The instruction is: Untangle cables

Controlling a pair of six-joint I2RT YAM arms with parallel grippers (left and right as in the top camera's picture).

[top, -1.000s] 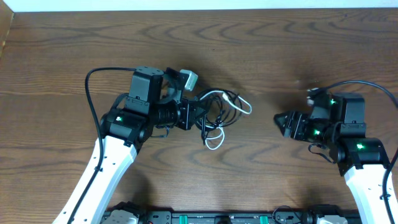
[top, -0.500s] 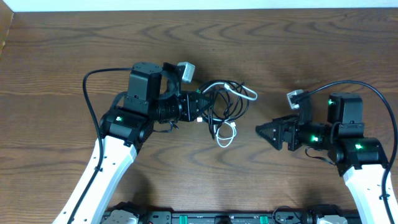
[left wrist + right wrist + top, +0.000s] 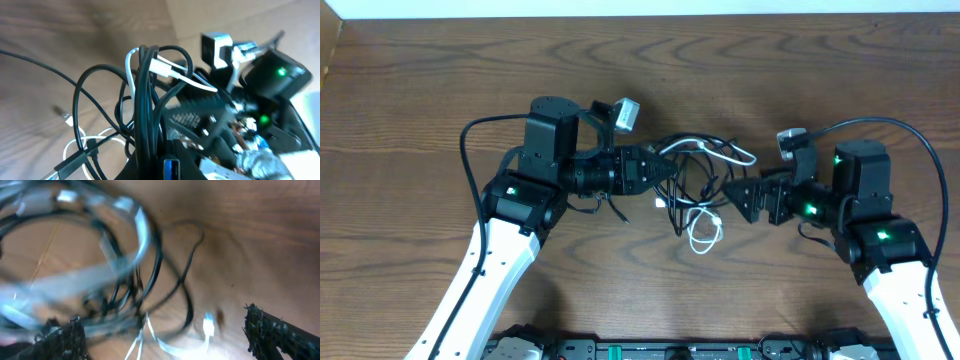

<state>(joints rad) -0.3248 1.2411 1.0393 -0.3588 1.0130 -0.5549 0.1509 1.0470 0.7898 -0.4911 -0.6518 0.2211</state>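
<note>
The cables [image 3: 692, 180] form one tangle of black cords and a white cord [image 3: 704, 232] at the table's middle. My left gripper [image 3: 665, 172] is shut on the black cords at the tangle's left side. In the left wrist view the black cords [image 3: 145, 100] rise from the gripper [image 3: 167, 162] with the white cord [image 3: 131, 70] looped among them. My right gripper [image 3: 735, 196] is open and points left at the tangle's right edge. In the blurred right wrist view its fingertips [image 3: 65, 340] stand wide apart, with black loops [image 3: 187, 295] and a white plug [image 3: 208, 325] between and ahead of them.
Brown wooden table [image 3: 420, 100] all around. The thick black arm wires [image 3: 470, 150] curve beside each arm. The table's far edge [image 3: 640, 14] runs along the top. In the left wrist view the right arm [image 3: 272, 75] is close behind the tangle.
My left gripper has carried the tangle to the right. The right gripper has swung left to the tangle and opened wider. The white loop now trails lower and further right.
</note>
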